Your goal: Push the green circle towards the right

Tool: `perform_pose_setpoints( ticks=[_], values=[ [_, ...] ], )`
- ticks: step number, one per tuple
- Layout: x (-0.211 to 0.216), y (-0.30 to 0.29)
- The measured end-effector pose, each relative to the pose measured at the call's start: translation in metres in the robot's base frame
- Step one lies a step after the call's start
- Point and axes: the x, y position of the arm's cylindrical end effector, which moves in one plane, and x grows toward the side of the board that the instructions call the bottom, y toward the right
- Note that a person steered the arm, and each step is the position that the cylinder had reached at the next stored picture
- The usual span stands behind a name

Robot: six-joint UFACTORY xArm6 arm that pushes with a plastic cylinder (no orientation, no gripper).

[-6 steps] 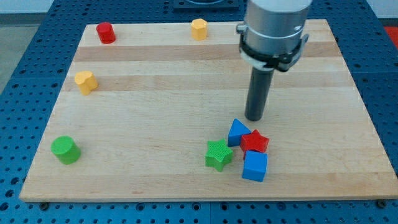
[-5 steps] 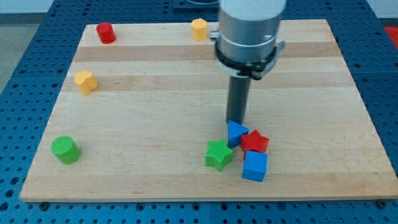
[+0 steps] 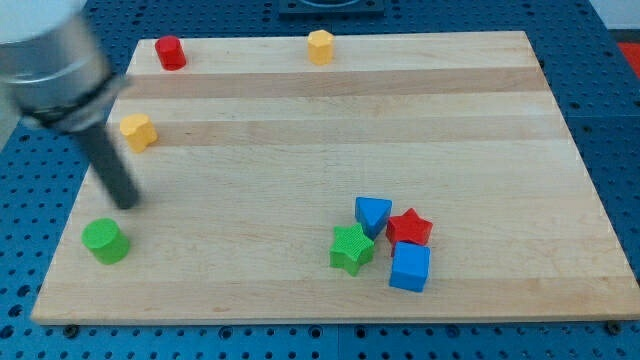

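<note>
The green circle (image 3: 105, 241) sits near the board's bottom left corner. My tip (image 3: 125, 204) is on the board just above it and slightly to its right, a small gap away, not touching. The rod slants up to the view's left and is blurred by motion.
A green star (image 3: 351, 248), blue triangle-like block (image 3: 372, 214), red star (image 3: 410, 228) and blue cube (image 3: 409, 267) cluster at the bottom centre-right. A yellow block (image 3: 138, 131) lies at the left, a red block (image 3: 170, 52) top left, an orange-yellow block (image 3: 320, 46) top centre. The wooden board (image 3: 500, 120) has blue pegboard around it.
My tip has swept fast from beside the blue triangle at centre-right across to the left, next to the green circle. The blue triangle has shifted slightly left.
</note>
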Motion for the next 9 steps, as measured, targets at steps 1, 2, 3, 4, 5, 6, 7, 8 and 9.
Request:
perform_pose_setpoints(
  ticks=[1, 2, 3, 4, 5, 6, 7, 8, 9],
  values=[
    [0.003, -0.025],
    [0.017, -0.028],
    [0.044, -0.005],
    [0.042, 0.062],
    [0.04, 0.114],
    [0.039, 0.065],
    [0.039, 0.023],
    [0.039, 0.055],
    [0.039, 0.121]
  ],
)
